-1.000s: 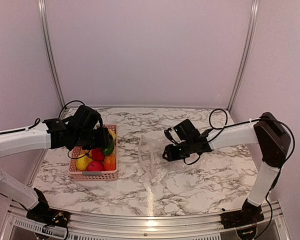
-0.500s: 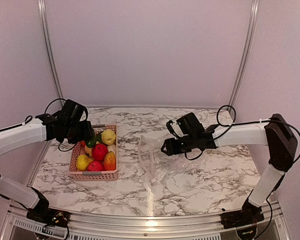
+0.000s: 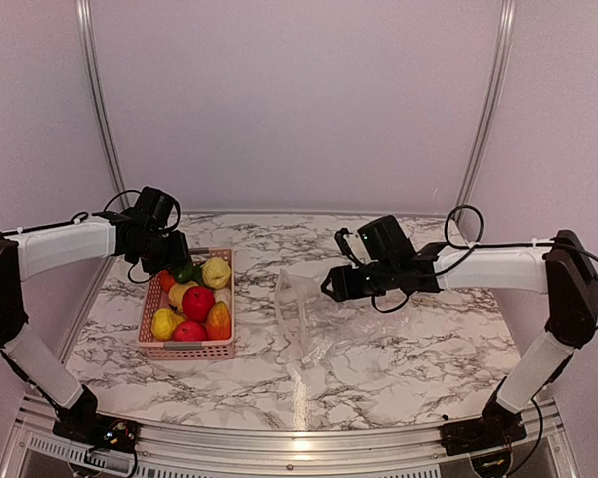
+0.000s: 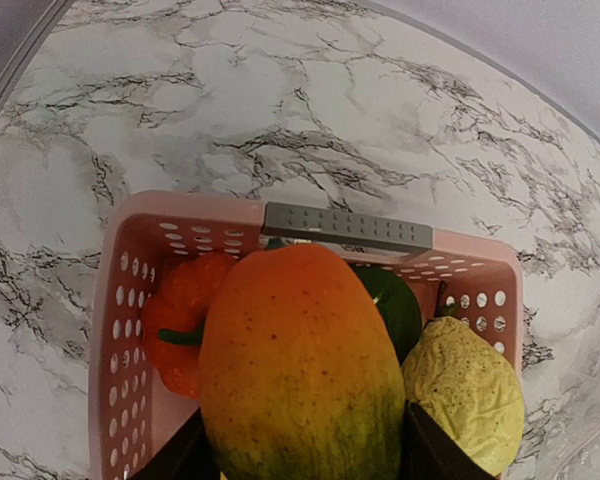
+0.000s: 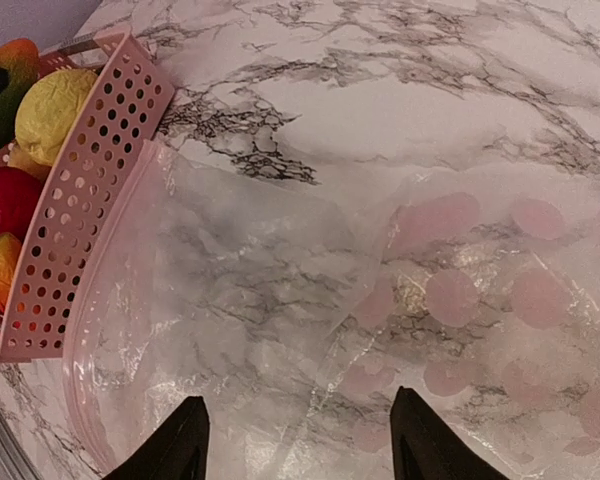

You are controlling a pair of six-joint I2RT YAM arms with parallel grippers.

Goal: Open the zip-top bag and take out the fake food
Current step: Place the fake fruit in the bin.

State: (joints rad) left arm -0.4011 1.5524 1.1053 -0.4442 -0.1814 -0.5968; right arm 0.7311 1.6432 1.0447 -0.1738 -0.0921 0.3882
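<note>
- Left gripper is closed around an orange-and-green mango. The fruit fills the whole gap between its fingers, and it hangs over the back end of the pink basket.
- Right gripper has its jaws spread wide with nothing between them. It hovers to the right of the basket, above the zip-top bag.
- That bag lies flat just beside the basket's right wall, with its long axis roughly square to the basket's long side. Its open edge faces the basket.
- Only marble and printed pink dots show through the clear plastic. No food is visible inside, though crinkles and glare hide parts of it.
- Fake food is piled in the basket: red, yellow and orange pieces, with a dark green one at the back end.
- The coming move likely turns on the mango and the basket. The basket's contents lie directly below and ahead of the gripping fingers, so lowering the fruit toward the middle of the basket would seat it.
- For that the left arm is plainly the nearer, since the right one sits beyond the bag, well apart from the basket.
- By this layout the task looks nearly finished.
</note>
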